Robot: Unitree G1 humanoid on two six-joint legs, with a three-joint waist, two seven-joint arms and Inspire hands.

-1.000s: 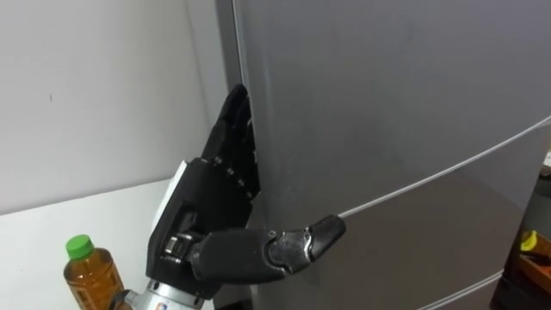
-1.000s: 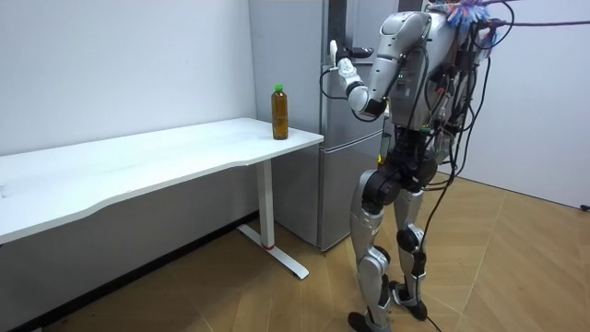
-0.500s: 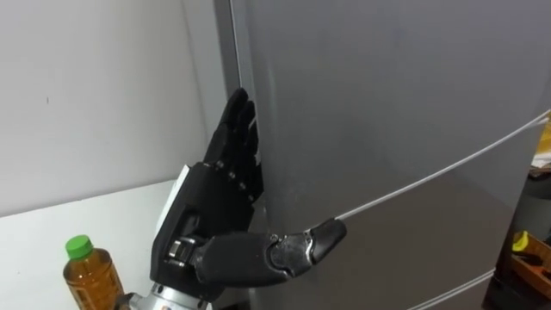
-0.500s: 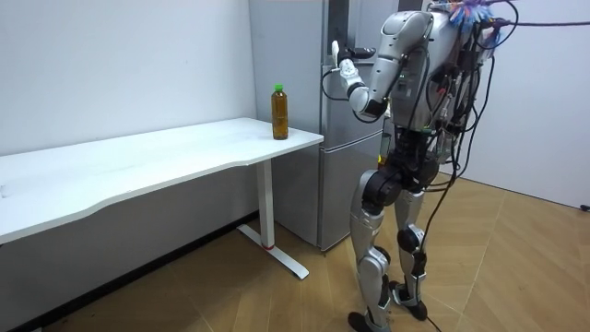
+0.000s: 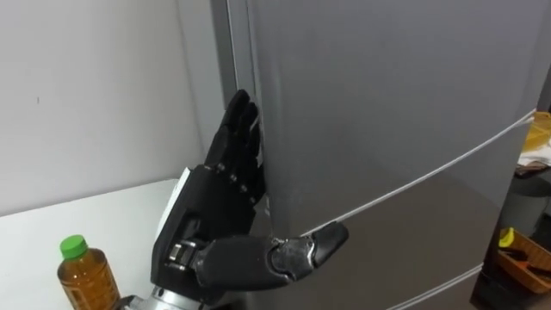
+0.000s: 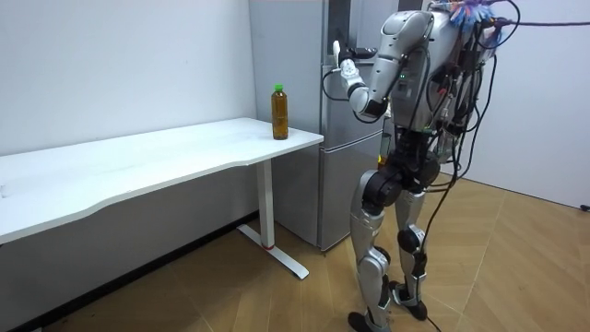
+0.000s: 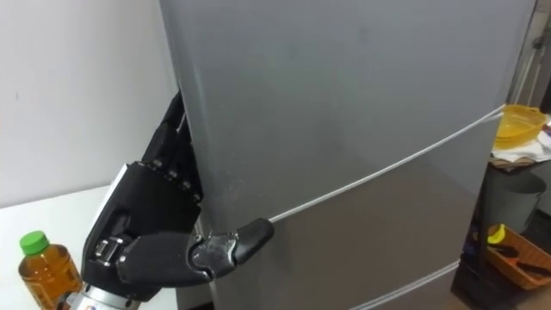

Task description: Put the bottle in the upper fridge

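A bottle (image 5: 82, 275) of amber drink with a green cap stands on the white table (image 5: 103, 215), close to its end by the fridge (image 6: 300, 138). I stand in front of the fridge with my left arm raised. My left hand (image 5: 211, 207) is open at the left edge of the grey upper door (image 5: 387, 95). Its straight fingers lie along the door's side, and the thumb reaches across the front just above the seam (image 5: 430, 172) between the upper and lower doors. The door looks shut. The bottle is down and to the left of the hand, untouched.
A white wall runs behind the table (image 6: 138, 161) and left of the fridge. To the fridge's right are a yellow bowl (image 7: 516, 120) on a surface and a brown basket (image 5: 521, 254) with a yellow item lower down. Wooden floor lies open behind me.
My left hand has edged slightly further onto the door's left edge. The eye view has shifted a little. The bottle and door stand as before.
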